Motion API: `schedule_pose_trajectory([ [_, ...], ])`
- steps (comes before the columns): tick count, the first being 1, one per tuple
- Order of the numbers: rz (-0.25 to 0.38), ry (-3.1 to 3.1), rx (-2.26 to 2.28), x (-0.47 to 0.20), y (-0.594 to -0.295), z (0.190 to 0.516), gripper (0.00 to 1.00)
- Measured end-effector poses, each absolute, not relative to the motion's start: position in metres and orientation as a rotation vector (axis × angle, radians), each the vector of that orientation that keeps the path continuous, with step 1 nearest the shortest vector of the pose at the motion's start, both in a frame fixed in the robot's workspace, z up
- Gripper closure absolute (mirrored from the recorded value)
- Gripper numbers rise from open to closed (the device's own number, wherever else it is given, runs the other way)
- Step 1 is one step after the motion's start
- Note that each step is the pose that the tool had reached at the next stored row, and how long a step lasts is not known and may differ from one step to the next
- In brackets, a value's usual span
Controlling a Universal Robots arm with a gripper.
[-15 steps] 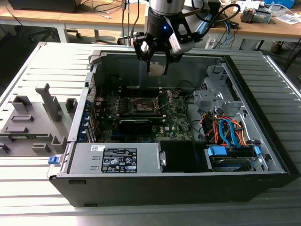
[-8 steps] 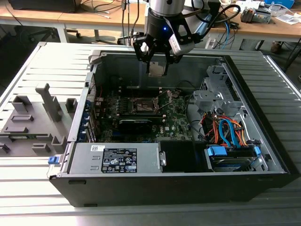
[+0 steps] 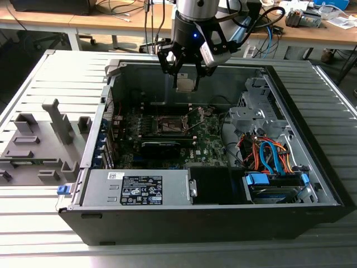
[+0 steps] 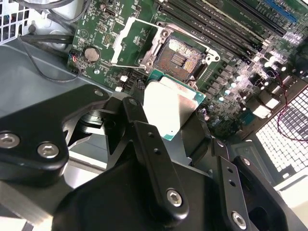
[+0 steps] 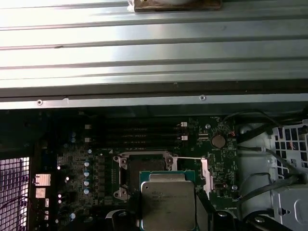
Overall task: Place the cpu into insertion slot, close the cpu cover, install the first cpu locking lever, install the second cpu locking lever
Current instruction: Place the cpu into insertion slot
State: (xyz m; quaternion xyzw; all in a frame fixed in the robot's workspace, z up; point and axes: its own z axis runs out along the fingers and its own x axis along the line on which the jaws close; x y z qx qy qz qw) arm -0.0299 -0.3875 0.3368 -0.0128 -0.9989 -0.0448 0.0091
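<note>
Because it must seat flat, my gripper clamps the cpu level. Exterior view: open insertion slot at its seven o'clock.

Part of insertion slot behind cpu

A silvery metal table with long ribbed slats running across its top carries everything. An open black desktop computer case lies on its side over the middle of the table. A grey moulded fixture with upright posts sits just beside the case, on the exterior view's left.
</note>
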Motion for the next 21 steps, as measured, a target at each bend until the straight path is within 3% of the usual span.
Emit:
schedule_pose_trajectory([
  [21,-0.140,-3.120,-0.040,-0.0311,-0.3920,0.3334,0.46],
])
